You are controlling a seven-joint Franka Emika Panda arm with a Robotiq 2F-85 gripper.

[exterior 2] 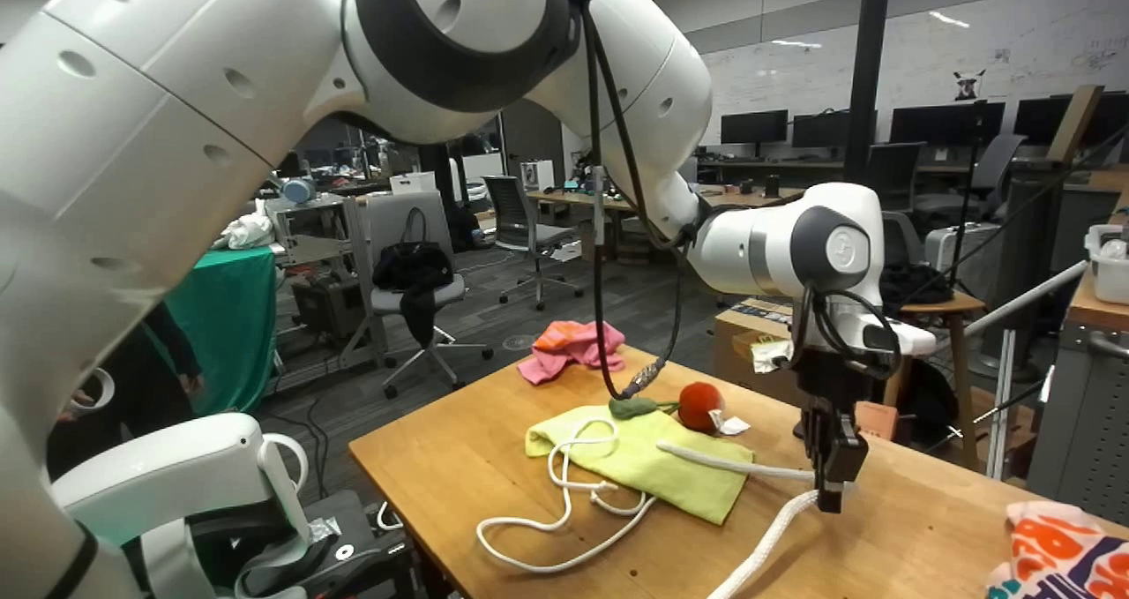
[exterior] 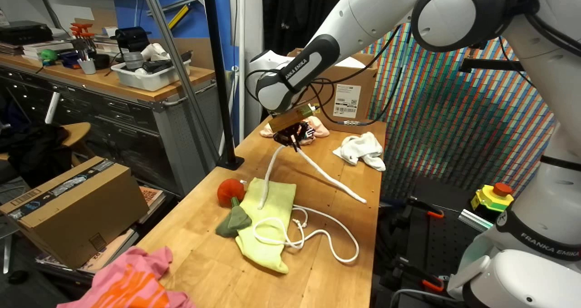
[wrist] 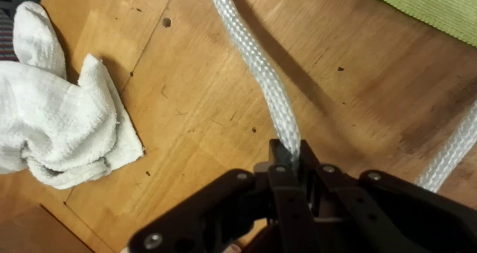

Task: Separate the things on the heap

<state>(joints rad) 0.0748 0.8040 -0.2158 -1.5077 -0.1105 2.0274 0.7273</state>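
My gripper (wrist: 294, 153) is shut on a thick white rope (wrist: 261, 68), above the table. Both rope lengths slope down from the fingers; one end reaches over the yellow-green cloth (exterior: 285, 201), whether touching I cannot tell. A thinner white cord (exterior 2: 564, 480) loops partly across that cloth and onto the wood. Against the cloth's edge lies the red-and-green lump (exterior: 230, 193). These lie together as a low heap. Apart from them are the white cloth (wrist: 74, 122), the pink cloth with orange print (exterior: 129, 278) and the orange-patterned cloth (exterior 2: 1069, 550), partly behind my gripper in an exterior view.
At the table's far end stands a cardboard box (exterior: 356, 95). A black post (exterior: 230, 160) rises at the table's edge. Beside the table, lower down, sits another cardboard box (exterior: 77, 212). A cable (exterior 2: 600, 317) hangs from the arm.
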